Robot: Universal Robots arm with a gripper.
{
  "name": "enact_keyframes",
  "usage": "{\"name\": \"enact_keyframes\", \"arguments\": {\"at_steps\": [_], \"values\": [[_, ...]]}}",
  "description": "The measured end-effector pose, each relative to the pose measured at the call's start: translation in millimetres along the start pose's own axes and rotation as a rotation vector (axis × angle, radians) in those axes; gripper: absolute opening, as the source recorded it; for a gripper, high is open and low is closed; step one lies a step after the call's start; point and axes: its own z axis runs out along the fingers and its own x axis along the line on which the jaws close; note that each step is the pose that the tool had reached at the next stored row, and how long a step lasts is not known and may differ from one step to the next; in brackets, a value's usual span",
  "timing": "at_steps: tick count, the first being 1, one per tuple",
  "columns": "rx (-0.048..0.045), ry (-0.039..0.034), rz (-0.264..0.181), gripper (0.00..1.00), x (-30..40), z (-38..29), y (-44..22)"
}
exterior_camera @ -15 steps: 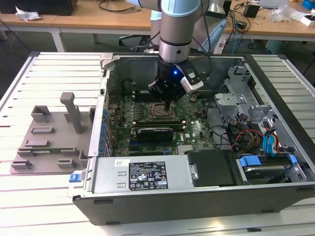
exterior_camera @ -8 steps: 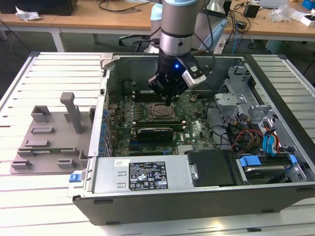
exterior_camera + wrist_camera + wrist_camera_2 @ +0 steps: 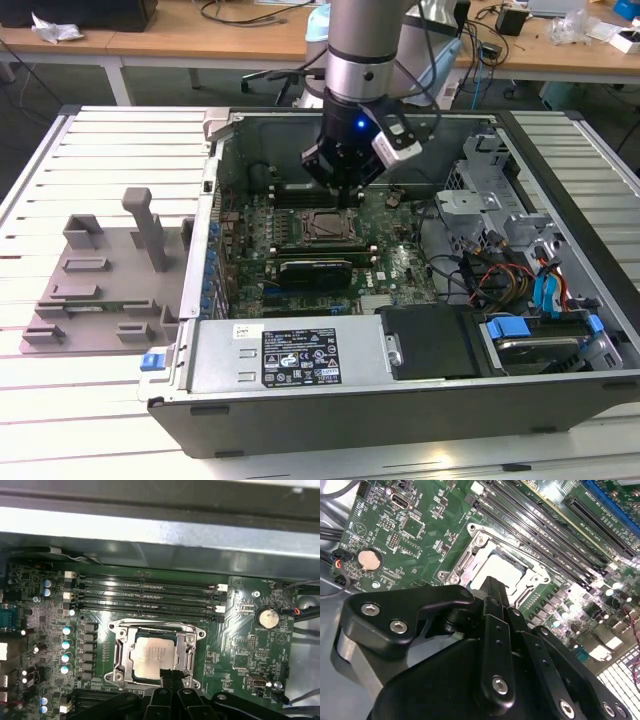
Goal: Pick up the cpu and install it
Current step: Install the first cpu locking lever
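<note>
The cpu (image 3: 151, 656), a silvery square chip with a pale rim, lies flat inside the metal socket frame (image 3: 122, 652) on the green motherboard (image 3: 240, 645); in the second wrist view the cpu (image 3: 504, 569) shows just past my fingers. My gripper (image 3: 170, 675) hangs right over the chip's edge, apart from it, with its black fingers (image 3: 493, 592) pressed together and nothing between them. In the exterior view the gripper (image 3: 346, 197) hovers inside the open computer case, just above the socket (image 3: 325, 228).
Rows of memory slots (image 3: 150, 597) run beside the socket, with a coin battery (image 3: 266, 618) nearby. The case wall (image 3: 210, 230), drive cage (image 3: 490, 190) and cable bundle (image 3: 500, 280) ring the board. A grey fixture tray (image 3: 100, 270) sits at the exterior view's left.
</note>
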Motion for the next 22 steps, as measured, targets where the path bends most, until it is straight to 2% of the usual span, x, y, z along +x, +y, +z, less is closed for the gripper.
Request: {"name": "enact_keyframes", "arguments": {"at_steps": [4,9,10,22], "values": [[0.0000,0.0001,0.000,0.11,0.1,-6.3,-0.3],[0.0001,0.0000,0.000,0.11,0.3,-19.8,-1.1],[-0.0007,0.0000,0.000,0.11,0.3,-20.9,-1.1],[-0.0014,-0.0001,0.000,0.11,0.3,-20.9,-1.1]]}}
